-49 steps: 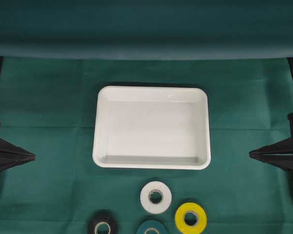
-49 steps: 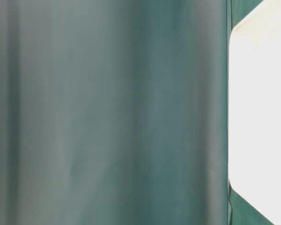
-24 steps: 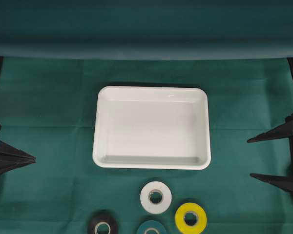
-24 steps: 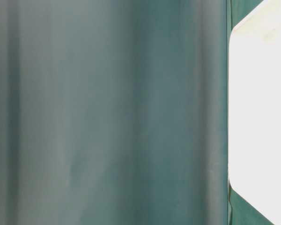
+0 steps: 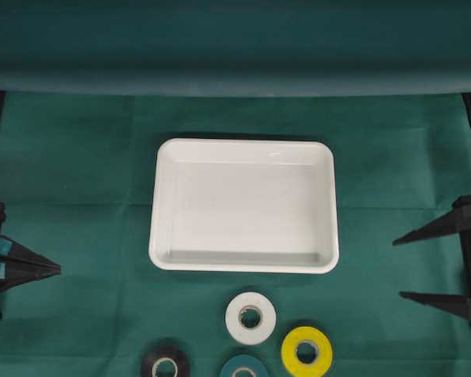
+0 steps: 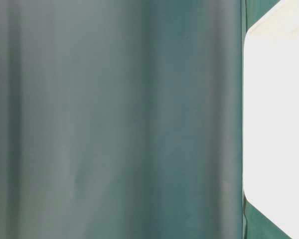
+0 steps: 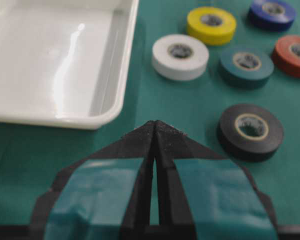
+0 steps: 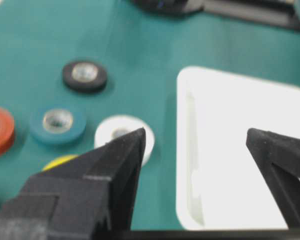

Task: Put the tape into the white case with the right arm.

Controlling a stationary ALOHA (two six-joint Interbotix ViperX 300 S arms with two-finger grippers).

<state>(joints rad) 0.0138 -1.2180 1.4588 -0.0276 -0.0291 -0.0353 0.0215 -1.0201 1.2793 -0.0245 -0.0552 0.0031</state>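
Note:
The white case [image 5: 243,206] lies empty in the middle of the green cloth. Several tape rolls lie flat in front of it: white [image 5: 250,317], yellow [image 5: 306,351], teal [image 5: 244,367] and black [image 5: 166,364]. My right gripper [image 5: 398,269] stands open at the right edge, level with the case's front rim, and holds nothing. In its wrist view the white roll [image 8: 121,135] is partly hidden behind the near finger. My left gripper [image 5: 59,269] is shut at the left edge, its tip [image 7: 155,122] pointing between the case's corner and the black roll [image 7: 250,131].
A blue roll [image 7: 272,14] and a red roll [image 7: 293,55] lie beyond the others in the left wrist view. A green curtain [image 5: 235,47] hangs behind the table. The table-level view shows only blurred green cloth and the case's edge [image 6: 276,119].
My right gripper has gone from shut to wide open. Both grippers have shifted slightly toward the front of the table.

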